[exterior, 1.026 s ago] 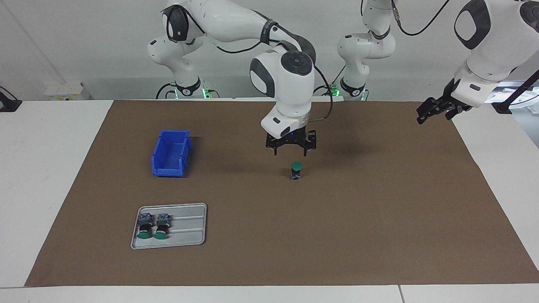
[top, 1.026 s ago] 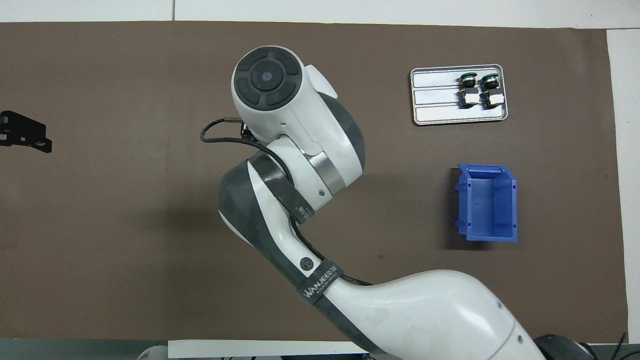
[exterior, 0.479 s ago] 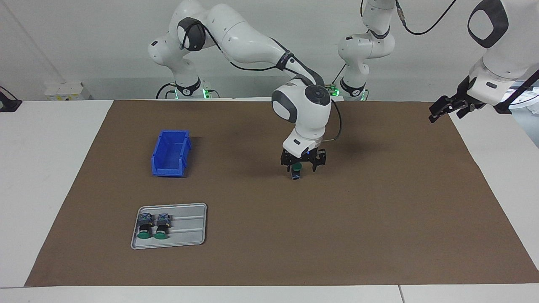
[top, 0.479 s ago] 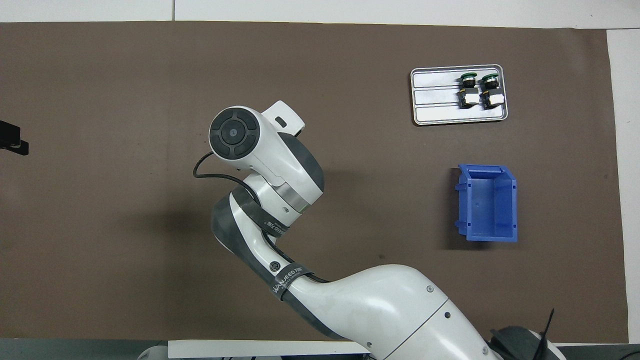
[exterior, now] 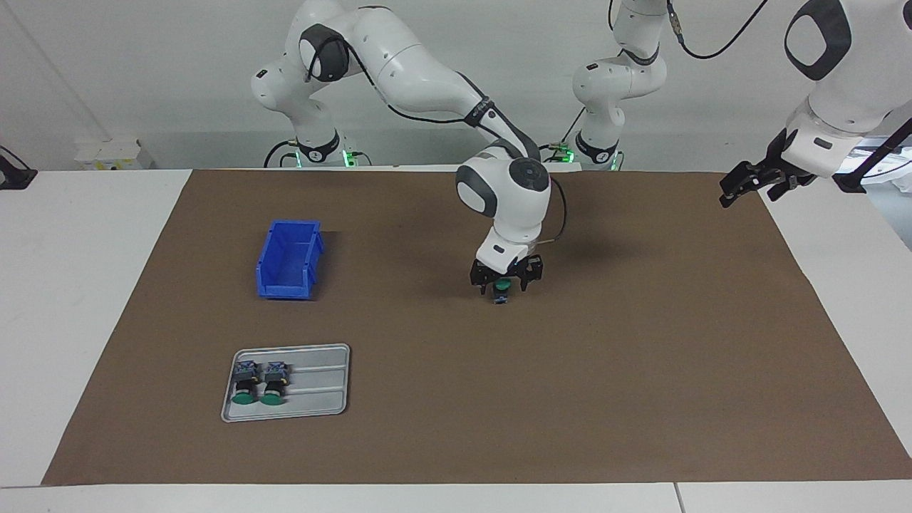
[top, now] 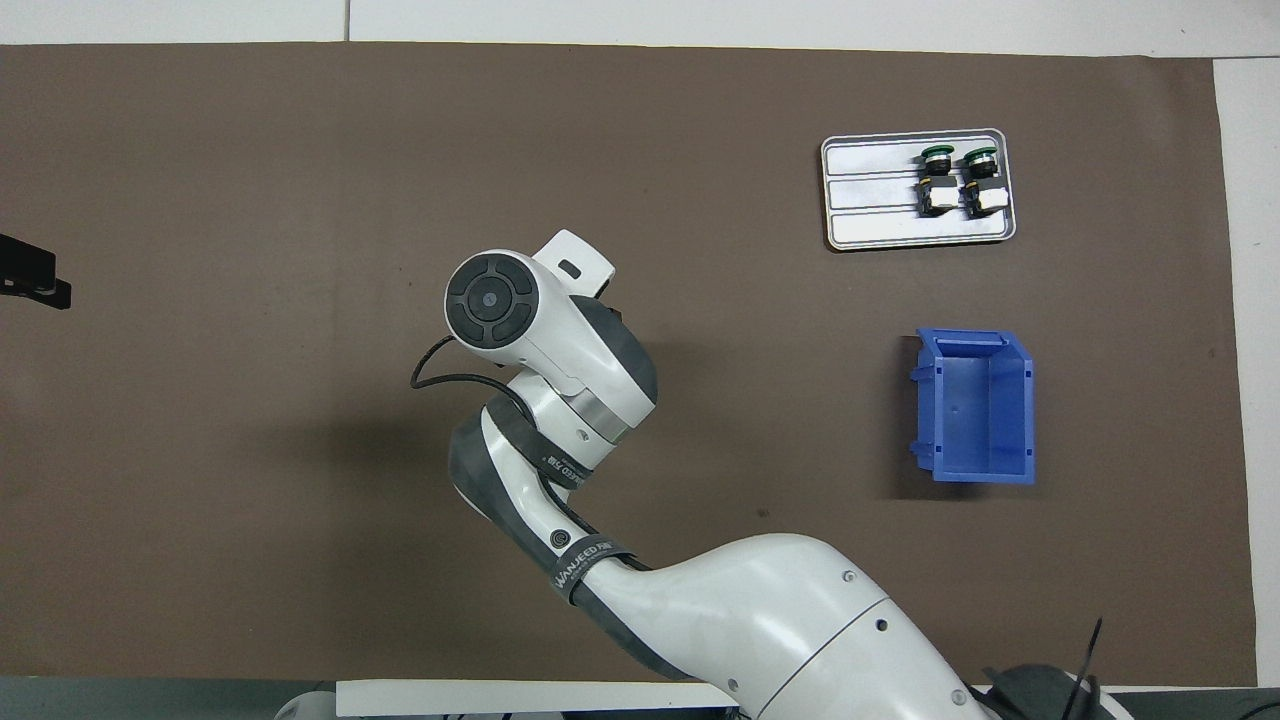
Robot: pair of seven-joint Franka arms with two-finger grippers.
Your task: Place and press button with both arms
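So the blue bin (exterior: 288, 259) and the tray (exterior: 317, 410) with two spare buttons (exterior: 255, 383) are left untouched at the right arm's end of the table, while the right gripper (exterior: 502, 282) has been dropped from well above the button (exterior: 502, 291) to right around its green cap, jaws spread wide with nothing clamped. The button is stood upright mid-mat, so the pick is probably being lined up, with the jaws about to close on it. Meanwhile the left gripper (exterior: 749, 187) is parked over the mat's edge, jaws apart, pulled slightly back.

matt brown mat (exterior: 641, 370), glossy blue plastic bin (exterior: 288, 260) (metal-looking grey tray (exterior: 317, 388)).
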